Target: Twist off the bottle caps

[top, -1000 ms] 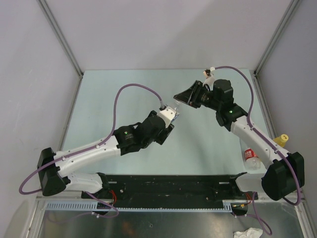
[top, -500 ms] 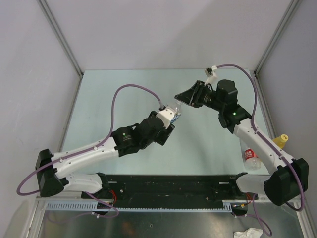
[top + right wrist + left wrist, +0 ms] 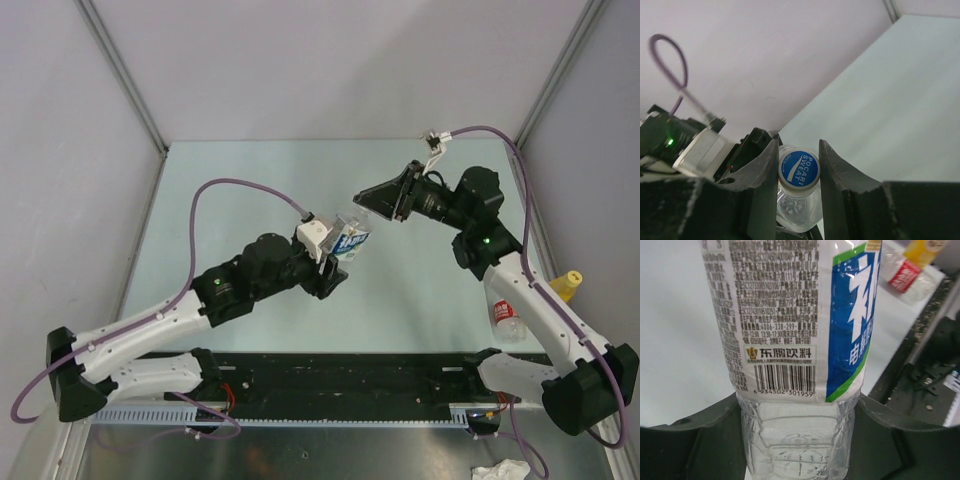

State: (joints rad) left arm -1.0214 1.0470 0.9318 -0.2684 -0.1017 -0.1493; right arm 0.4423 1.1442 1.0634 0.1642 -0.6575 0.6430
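**Item in hand.** The cap [image 3: 799, 168], blue on top with a pale rim, sits on the neck of the blue-and-green-labelled bottle [image 3: 350, 242]. The bottle is raised clear of the table [image 3: 250, 180], near its middle, and tilted with its neck towards the right.

**Right gripper** [image 3: 798, 154]. The jaws are drawn in almost fully. One finger lies against each side of the cap, which is gripped between them. Judged purpose: to turn the cap off while the body is kept from spinning.

**Left gripper** [image 3: 800, 440]. The jaws are partly closed around the lower, ribbed body of the bottle, just below the label, with a finger on either side. Judged purpose: a hold low on the body leaves the neck free for the other arm and resists the twist.

**Other stock.** The red-labelled bottle [image 3: 508, 315] lies at the near right of the table. The yellow bottle [image 3: 568, 283] is just beyond it, at the right edge. Both are well apart from the work and untouched.

**Not established.**
- Whether the cap has loosened at all, since no gap at the thread is visible.
- The bottle's neck in the overhead view, where the right gripper covers it.
- The red-labelled bottle's cap, which the right arm [image 3: 530, 300] crosses.
- The bottle's base in the left wrist view, which is cut off by the frame.
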